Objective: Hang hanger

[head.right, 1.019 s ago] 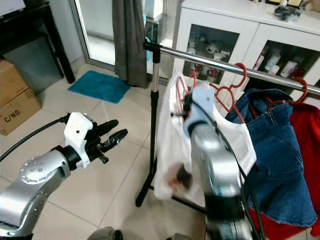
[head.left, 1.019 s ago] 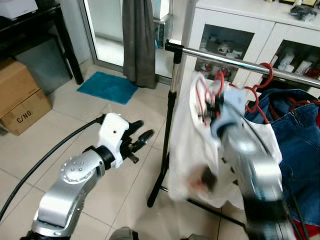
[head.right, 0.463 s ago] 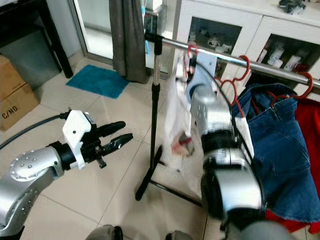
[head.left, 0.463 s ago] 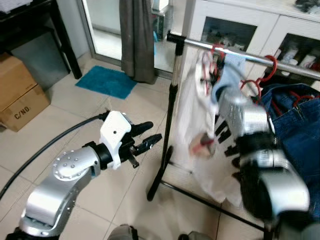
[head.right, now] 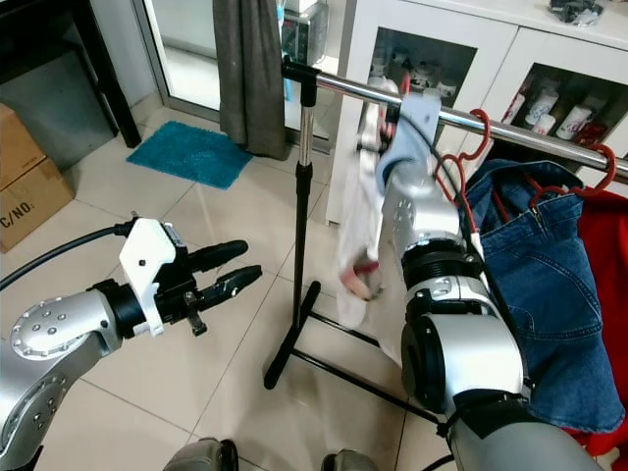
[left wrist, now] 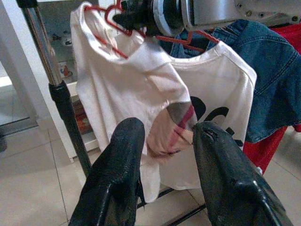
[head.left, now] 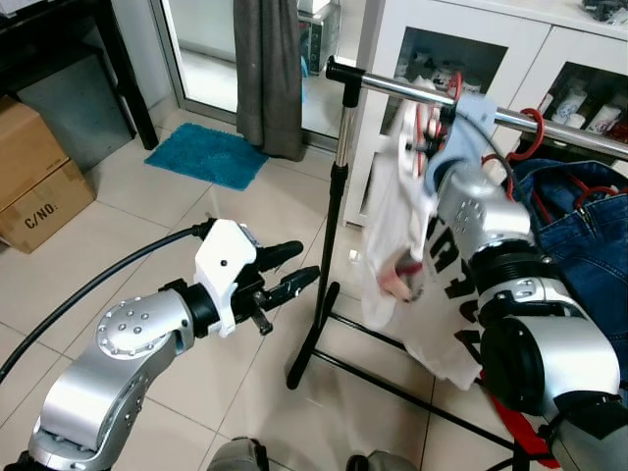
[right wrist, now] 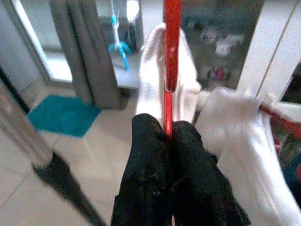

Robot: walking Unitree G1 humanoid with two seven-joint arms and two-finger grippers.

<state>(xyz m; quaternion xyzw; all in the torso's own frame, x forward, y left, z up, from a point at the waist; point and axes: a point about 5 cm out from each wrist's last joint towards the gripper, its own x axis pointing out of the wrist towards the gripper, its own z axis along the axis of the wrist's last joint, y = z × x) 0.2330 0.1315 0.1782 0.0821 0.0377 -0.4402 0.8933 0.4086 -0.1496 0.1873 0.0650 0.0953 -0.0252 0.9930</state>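
red hanger (right wrist: 170,56) | clamped in right end effector (right wrist: 170,141) | at rail (head.left: 549,126)

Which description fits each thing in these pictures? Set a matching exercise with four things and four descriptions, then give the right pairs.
Things:
1. red hanger
2. left gripper
3. denim garment
4. small rug

Descriptions:
A. lies on the tiled floor
B. pinched in the right gripper
C. hangs on the rail, next to a red garment
D. open, holding nothing

Pairs: 1-B, 2-D, 3-C, 4-A
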